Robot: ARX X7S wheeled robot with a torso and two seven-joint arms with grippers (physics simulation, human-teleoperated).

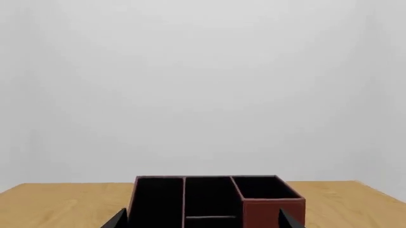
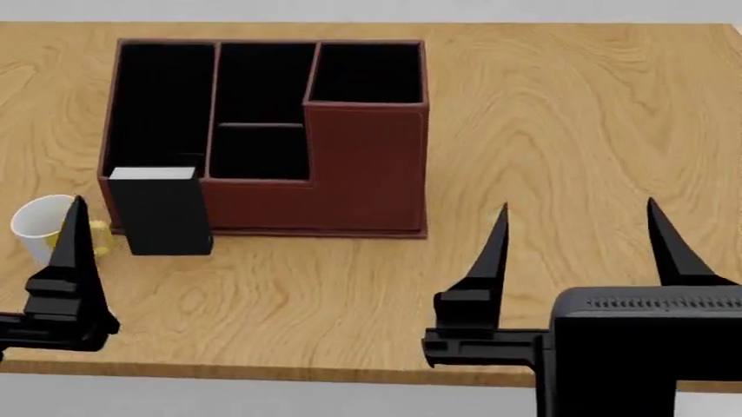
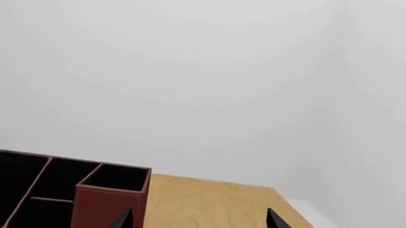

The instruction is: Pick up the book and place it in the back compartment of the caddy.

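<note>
Book (image 2: 162,211) upright — against caddy (image 2: 365,165)

Caddy (image 2: 365,165): dark red walls and dividers, black interior. Book (image 2: 162,213): black cover, white page edges on top. Mug (image 2: 41,224): white, yellow handle. Table (image 2: 579,130): light wood with wavy grain. Grippers: black.

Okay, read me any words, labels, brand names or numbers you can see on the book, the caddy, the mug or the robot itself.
None: no readable text in any view.
Book: plain black cover, white page edges, no title visible.
Caddy: plain dark red walls, no label.
Mug: plain white, no print visible.
Right gripper and left gripper: plain black.
</note>
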